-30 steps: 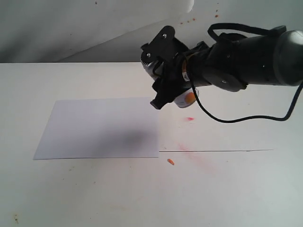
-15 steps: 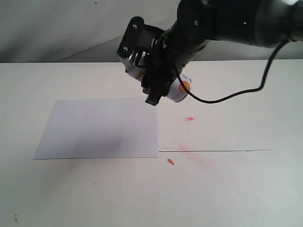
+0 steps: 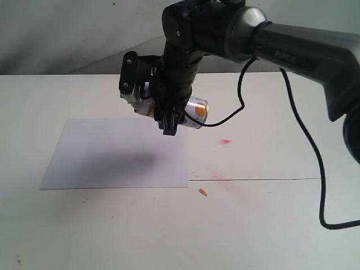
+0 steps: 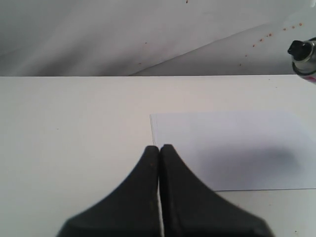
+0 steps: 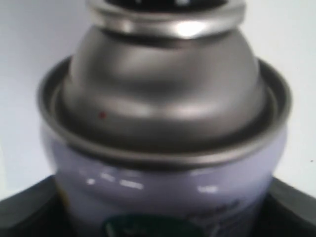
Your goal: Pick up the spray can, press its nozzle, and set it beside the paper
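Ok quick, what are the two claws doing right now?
Left gripper: shut, holding nothing.
Right gripper: shut on the spray can, up in the air.

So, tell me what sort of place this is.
Probably a robot test bench, not a home: a white table, a plain grey backdrop speckled orange, and red stains beside the paper.

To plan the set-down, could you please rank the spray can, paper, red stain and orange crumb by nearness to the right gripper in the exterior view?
1. spray can, between the right gripper's fingers.
2. paper, below it.
3. red stain, to the right.
4. orange crumb, nearer the camera.
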`<state>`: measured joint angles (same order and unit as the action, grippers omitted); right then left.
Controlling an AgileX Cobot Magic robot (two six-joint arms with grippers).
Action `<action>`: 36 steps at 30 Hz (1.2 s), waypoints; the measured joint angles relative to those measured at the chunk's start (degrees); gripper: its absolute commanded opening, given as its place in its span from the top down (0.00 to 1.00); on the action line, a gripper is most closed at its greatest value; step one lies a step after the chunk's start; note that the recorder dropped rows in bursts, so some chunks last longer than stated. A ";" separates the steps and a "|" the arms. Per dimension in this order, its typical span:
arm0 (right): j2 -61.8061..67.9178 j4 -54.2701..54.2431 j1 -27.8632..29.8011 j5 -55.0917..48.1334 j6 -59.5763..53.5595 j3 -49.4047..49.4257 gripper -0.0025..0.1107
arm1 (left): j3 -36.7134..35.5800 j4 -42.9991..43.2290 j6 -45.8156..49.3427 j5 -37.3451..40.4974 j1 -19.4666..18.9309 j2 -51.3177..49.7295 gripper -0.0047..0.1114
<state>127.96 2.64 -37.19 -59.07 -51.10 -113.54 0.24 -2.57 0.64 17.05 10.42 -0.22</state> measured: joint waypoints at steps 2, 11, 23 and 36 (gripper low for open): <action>0.90 -0.41 -0.29 -0.48 -0.89 -0.27 0.98 | 0.00 0.00 0.00 0.00 0.00 0.00 0.96; 3.36 -0.41 -1.62 -0.97 -1.45 -0.27 0.98 | 0.00 0.00 0.00 0.00 0.00 0.00 0.96; 4.62 -1.48 -3.10 0.33 -1.86 -0.27 0.98 | 0.00 0.00 0.00 0.00 0.00 0.00 0.96; 4.73 -3.28 0.10 -1.73 -2.00 -0.27 0.98 | 0.00 0.00 0.00 0.00 0.00 0.00 0.96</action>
<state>132.69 -0.63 -37.09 -60.80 -53.10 -113.81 0.24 -2.57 0.64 17.05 10.42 -0.22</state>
